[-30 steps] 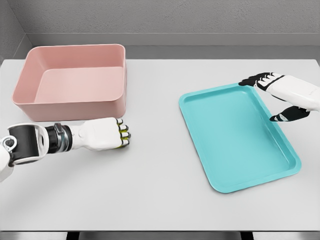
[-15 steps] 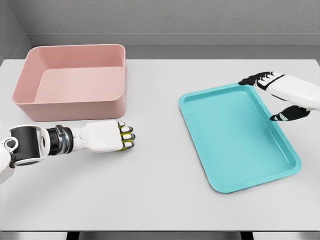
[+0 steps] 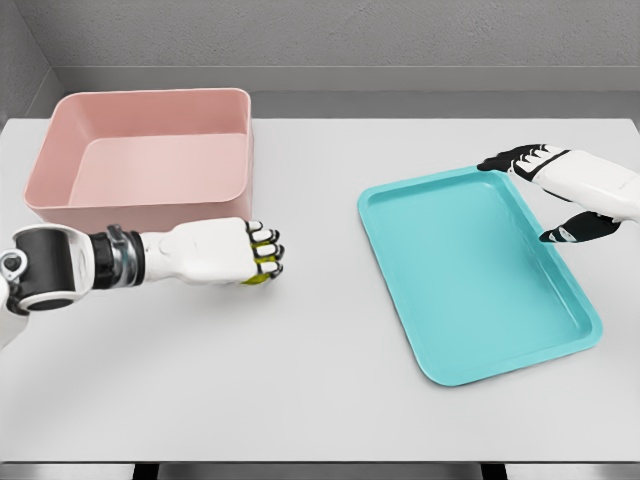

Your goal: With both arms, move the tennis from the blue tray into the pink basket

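Left hand (image 3: 235,252) is curled around what appears to be the yellow-green tennis ball (image 3: 262,276), just in front of the pink basket (image 3: 140,205). Right hand (image 3: 565,195) hangs spread, holding nothing, at the blue tray's (image 3: 470,290) far right edge.

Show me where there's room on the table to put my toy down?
The biggest bare patch is the table strip between the left hand and the tray, running down to the front edge. The tray and the basket both look empty inside too. It is tight beside the basket's front wall, where the left hand is shut on a yellow-green ball, and at the tray's far right corner by the right hand.
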Robot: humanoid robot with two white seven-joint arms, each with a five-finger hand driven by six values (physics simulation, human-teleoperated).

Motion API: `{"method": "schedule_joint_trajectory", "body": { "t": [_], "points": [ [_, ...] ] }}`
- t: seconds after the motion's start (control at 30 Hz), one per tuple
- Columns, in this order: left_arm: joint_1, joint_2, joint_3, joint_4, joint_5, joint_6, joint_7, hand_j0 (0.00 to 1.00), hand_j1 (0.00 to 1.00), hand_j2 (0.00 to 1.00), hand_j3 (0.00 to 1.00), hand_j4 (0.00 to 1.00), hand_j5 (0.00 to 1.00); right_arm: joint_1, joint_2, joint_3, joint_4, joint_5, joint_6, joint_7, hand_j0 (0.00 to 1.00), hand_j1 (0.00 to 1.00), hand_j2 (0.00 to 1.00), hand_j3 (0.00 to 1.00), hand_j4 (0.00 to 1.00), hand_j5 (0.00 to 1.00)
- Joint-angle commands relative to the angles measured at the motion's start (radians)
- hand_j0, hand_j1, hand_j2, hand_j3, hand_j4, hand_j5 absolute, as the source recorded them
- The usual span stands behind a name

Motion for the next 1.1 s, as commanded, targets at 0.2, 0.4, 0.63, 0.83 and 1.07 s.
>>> {"method": "schedule_joint_trajectory", "body": {
  "t": [0.2,0.4,0.63,0.83,1.07],
  "points": [
    [-0.072,-0.048,0.064,0.000,0.142,0.003,0.002,0.00,0.00,0.00,0.00,0.00,0.00,0.002,-0.001,0.000,0.000,-0.005,0.002,0.000,1.00,1.00,1.00,1.00,1.00,1.00],
    [-0.086,-0.038,0.190,0.052,0.170,0.003,0.002,0.00,0.00,0.00,0.00,0.00,0.00,0.002,-0.001,0.000,0.000,-0.005,0.002,0.000,1.00,1.00,1.00,1.00,1.00,1.00],
    [-0.086,-0.016,0.294,0.222,0.177,0.003,0.002,0.00,0.00,0.00,0.00,0.00,0.00,0.002,-0.001,0.000,-0.002,-0.005,0.002,0.000,1.00,1.00,1.00,1.00,1.00,1.00],
    [-0.107,-0.030,0.289,0.404,0.134,0.003,-0.001,0.00,0.00,0.00,0.00,0.00,0.00,0.002,-0.001,0.000,-0.002,-0.005,0.002,0.000,1.00,1.00,1.00,1.00,1.00,1.00],
    [-0.158,-0.108,0.216,0.638,0.059,0.003,0.001,0.00,0.00,0.00,0.00,0.00,0.00,0.002,-0.003,0.000,0.000,-0.005,0.002,0.000,1.00,1.00,1.00,1.00,1.00,1.00]
  ]
}}
